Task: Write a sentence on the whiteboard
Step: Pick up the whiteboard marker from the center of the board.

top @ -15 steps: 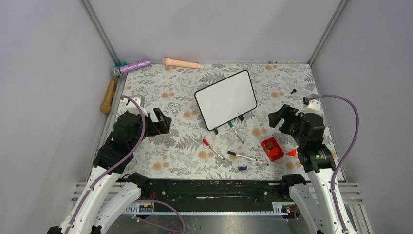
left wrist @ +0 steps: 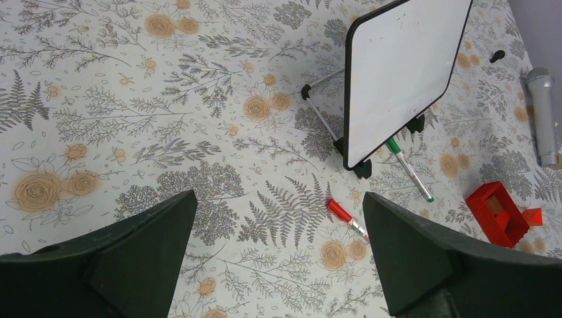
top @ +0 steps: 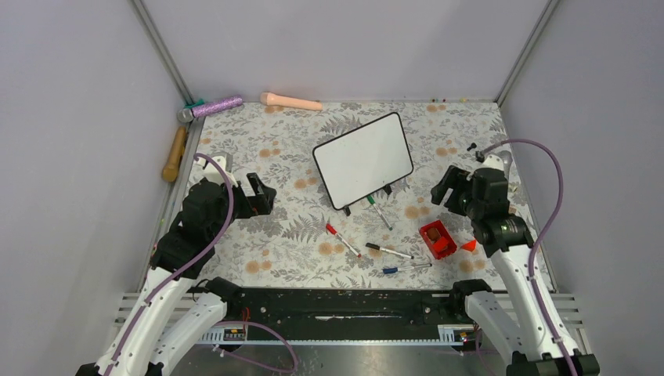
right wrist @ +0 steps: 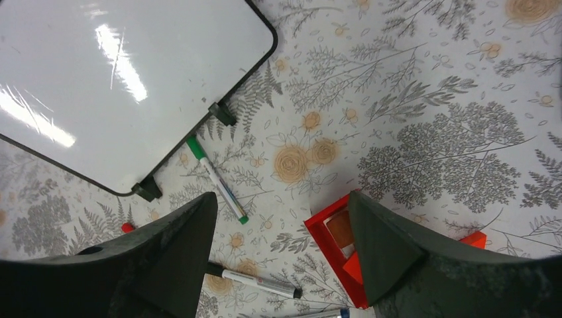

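Note:
The whiteboard [top: 363, 160] stands tilted mid-table on two black feet, blank; no green sentence shows on it. It also shows in the left wrist view [left wrist: 402, 73] and the right wrist view [right wrist: 126, 86]. A green-capped pen [top: 379, 211] lies just in front of it, and shows in the right wrist view [right wrist: 215, 179]. A red-capped pen [top: 342, 239], a black-capped pen [top: 389, 251] and a blue-capped pen [top: 406, 268] lie nearer. My left gripper [top: 261, 194] is open and empty, left of the board. My right gripper [top: 449, 188] is open and empty, right of the pens.
A red open box [top: 438, 239] and a small red wedge [top: 470, 246] lie near the right arm. A purple glitter microphone [top: 210, 107], a peach cylinder [top: 291, 101] and a wooden handle [top: 174, 153] lie along the back left. A small black cap [top: 471, 146] sits back right.
My right arm has lowered its gripper slightly and turned it, and its cable has shifted. The left arm, board and pens have not moved.

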`<state>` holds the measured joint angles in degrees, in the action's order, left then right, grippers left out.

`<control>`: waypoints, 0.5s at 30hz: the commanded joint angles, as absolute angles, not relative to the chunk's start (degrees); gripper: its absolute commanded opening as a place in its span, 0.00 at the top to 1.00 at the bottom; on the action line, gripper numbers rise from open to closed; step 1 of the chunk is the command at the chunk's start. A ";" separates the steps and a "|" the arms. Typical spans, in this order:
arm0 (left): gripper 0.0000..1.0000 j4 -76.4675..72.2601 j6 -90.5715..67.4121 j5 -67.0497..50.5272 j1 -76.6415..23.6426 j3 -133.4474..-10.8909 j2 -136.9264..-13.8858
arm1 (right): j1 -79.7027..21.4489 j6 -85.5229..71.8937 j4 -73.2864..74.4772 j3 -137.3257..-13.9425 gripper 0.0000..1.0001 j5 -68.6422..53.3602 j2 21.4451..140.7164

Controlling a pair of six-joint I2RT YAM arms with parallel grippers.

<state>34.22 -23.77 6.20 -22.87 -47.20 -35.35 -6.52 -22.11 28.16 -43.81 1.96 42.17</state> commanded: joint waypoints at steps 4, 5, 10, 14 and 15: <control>0.01 31.24 -23.55 5.01 -22.86 -47.28 -34.72 | -14.56 -19.71 29.36 -47.39 0.22 2.85 48.40; 0.01 31.21 -23.55 4.99 -22.85 -47.31 -34.71 | -15.98 -19.23 29.39 -47.72 0.23 3.22 49.55; 0.01 31.20 -23.42 4.70 -22.87 -47.24 -34.68 | -19.70 -17.49 28.41 -49.04 0.27 -1.05 54.89; 0.01 30.69 -22.65 3.10 -22.84 -46.96 -34.63 | -21.16 -16.87 23.40 -47.66 0.28 -2.73 57.80; 0.01 30.48 -22.41 2.44 -22.85 -46.94 -34.65 | -21.49 -17.00 21.63 -47.23 0.28 -2.75 58.54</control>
